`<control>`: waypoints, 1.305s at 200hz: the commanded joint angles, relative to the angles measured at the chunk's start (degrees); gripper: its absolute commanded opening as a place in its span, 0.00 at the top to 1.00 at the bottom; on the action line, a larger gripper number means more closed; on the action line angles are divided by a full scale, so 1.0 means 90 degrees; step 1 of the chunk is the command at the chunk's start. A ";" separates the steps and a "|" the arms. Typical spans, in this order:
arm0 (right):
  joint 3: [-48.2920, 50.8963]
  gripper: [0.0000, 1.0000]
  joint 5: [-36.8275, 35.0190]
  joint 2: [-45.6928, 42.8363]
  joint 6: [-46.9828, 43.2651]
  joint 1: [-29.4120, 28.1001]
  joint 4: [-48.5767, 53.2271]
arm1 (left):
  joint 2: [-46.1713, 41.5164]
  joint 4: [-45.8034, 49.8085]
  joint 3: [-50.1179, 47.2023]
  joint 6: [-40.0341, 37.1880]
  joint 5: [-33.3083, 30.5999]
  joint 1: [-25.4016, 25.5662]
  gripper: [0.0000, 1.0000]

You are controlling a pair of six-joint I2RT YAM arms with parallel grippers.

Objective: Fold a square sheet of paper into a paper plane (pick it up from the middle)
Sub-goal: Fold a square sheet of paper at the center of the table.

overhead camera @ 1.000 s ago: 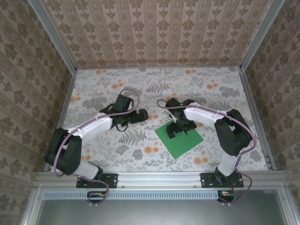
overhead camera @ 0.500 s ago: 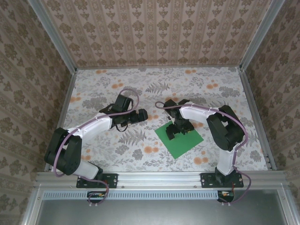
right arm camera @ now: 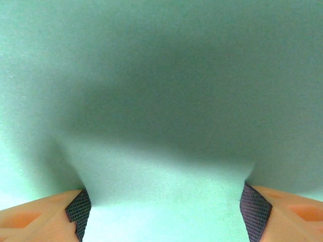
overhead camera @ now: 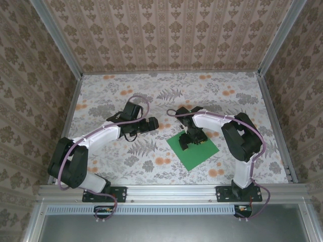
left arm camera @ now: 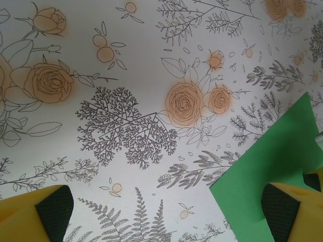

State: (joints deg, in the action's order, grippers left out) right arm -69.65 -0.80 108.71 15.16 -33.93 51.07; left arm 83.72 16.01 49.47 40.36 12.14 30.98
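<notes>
Flowery tabletop (overhead camera: 126,91), boxed in by patterned panels (overhead camera: 166,35), carried one green sheet (overhead camera: 199,156), flat & unfolded, no crease seen. Progress, by my read: barely begun. Pickup from the middle was the step in hand & every fold was left to do, so no plane yet.

Over the sheet's middle sat the right gripper (overhead camera: 187,143). Its wrist cam had the fingers (right arm camera: 78,212) well apart, tips down on the green (right arm camera: 161,75), nothing pinched or held as far as I could tell.

Near the sheet's left corner hung the left gripper (overhead camera: 150,123), jaws wide & empty. Its cam showed that corner (left arm camera: 267,156) just beside one finger, touching or not unclear.

Containers: none seen around the sheet.
</notes>
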 commanded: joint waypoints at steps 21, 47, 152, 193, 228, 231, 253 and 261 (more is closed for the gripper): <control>0.0380 0.25 -0.0216 0.0310 0.0082 0.0180 -0.0245 | -0.0007 -0.0007 -0.0084 0.0105 -0.0001 -0.0064 0.00; 0.0395 0.28 -0.0288 0.0268 0.0093 0.0235 -0.0235 | -0.0009 -0.0027 -0.0103 0.0109 0.0008 -0.0073 0.00; 0.0671 0.62 0.3984 -0.1061 0.1755 0.0505 -0.2851 | -0.0278 -0.1256 -0.0789 0.0551 0.0988 -0.0102 0.01; 0.1071 0.63 0.5665 -0.0885 0.3413 0.0725 -0.5162 | -0.0513 -0.2732 -0.1463 0.1215 0.1966 -0.0257 0.01; 0.1310 0.60 0.6204 -0.0651 0.3820 0.0955 -0.5853 | -0.0351 -0.4113 -0.1947 0.1846 0.2703 -0.0464 0.00; 0.1334 0.60 0.6246 -0.0628 0.3882 0.0978 -0.5920 | -0.0321 -0.4159 -0.1951 0.1860 0.2806 -0.0464 0.00; 0.1475 0.60 0.6386 -0.0488 0.4020 0.1082 -0.6167 | -0.0049 -0.4546 -0.1989 0.2055 0.3098 -0.0474 0.05; 0.1513 0.60 0.6403 -0.0449 0.4035 0.1117 -0.6173 | 0.0059 -0.4764 -0.2009 0.2155 0.3170 -0.0474 0.08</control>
State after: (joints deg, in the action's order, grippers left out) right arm -57.67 51.94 102.87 47.88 -24.77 -0.01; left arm 81.80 -17.50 32.10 55.75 34.94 26.92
